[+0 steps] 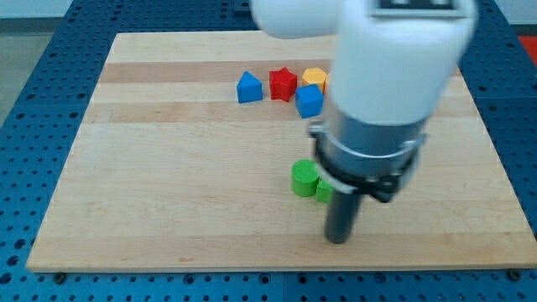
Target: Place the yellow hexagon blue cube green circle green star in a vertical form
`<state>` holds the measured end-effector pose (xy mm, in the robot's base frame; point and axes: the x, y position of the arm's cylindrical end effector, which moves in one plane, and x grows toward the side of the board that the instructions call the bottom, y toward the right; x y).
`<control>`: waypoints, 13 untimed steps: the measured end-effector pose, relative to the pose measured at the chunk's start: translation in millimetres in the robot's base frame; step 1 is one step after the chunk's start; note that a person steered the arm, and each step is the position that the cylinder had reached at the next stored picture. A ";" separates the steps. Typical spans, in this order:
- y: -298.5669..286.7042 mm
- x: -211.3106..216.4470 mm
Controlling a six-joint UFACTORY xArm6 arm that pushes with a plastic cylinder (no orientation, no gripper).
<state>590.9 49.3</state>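
The yellow hexagon (315, 79) lies near the board's top, partly hidden by the arm. The blue cube (309, 101) sits just below it. The green circle (304, 178) lies lower, near the board's middle. A second green block, probably the green star (323, 191), touches its lower right side and is mostly hidden by the rod. My tip (338, 238) rests on the board just below and to the right of the two green blocks, a little apart from them.
A blue triangle block (248, 88) and a red star (284, 83) lie in a row to the left of the yellow hexagon. The wooden board (168, 184) lies on a blue perforated table. The arm's white body (390, 67) hides the board's upper right.
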 end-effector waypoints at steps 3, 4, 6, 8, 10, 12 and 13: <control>-26.3 -54.0; -25.4 -82.8; -22.3 -123.9; -21.4 -85.9; 24.7 -75.6; 31.0 -101.7; 24.1 -110.8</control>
<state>480.1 73.4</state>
